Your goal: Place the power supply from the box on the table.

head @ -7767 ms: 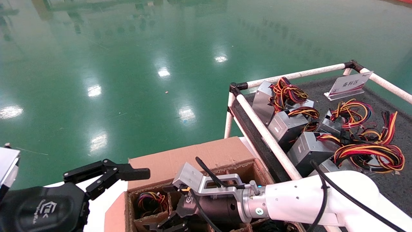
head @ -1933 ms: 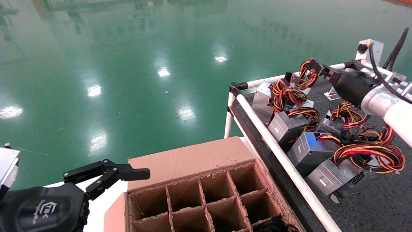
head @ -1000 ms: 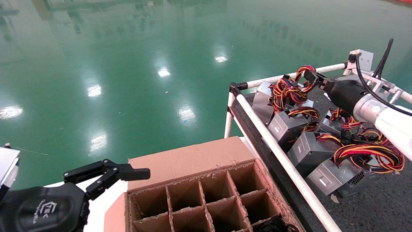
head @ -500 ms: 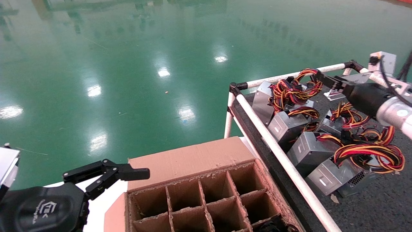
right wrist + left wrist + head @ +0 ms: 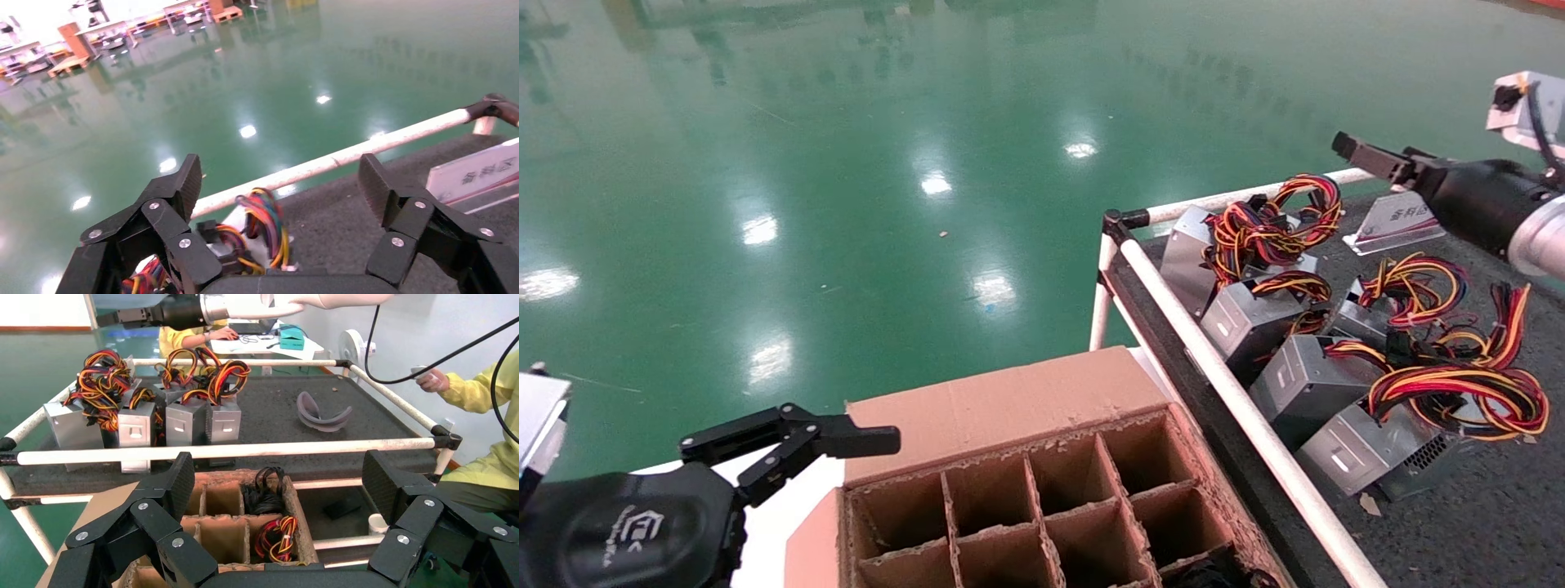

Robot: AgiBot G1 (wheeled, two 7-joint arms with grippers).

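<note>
One power supply (image 5: 1197,253) apparently released on table (image 5: 1459,506); right claw (image 5: 1346,145) now raised, wide open, empty.

Just below the right gripper (image 5: 1346,147), whose matt black plastic fingers (image 5: 179,184) stand spread and hold nothing, the power supply (image 5: 1191,253) shows brushed silver-grey metal under glossy plastic-coated wires (image 5: 1275,222). Beneath them the table (image 5: 1483,523) is a dark, speckled, felt-like mat, rough and matt, framed by a smooth white rail (image 5: 1238,400). Beside the left gripper (image 5: 846,441), also matt black, the box (image 5: 1001,400) is dull brown cardboard with ragged dividers (image 5: 1042,531). Beyond lies a glossy green floor (image 5: 846,163).
</note>
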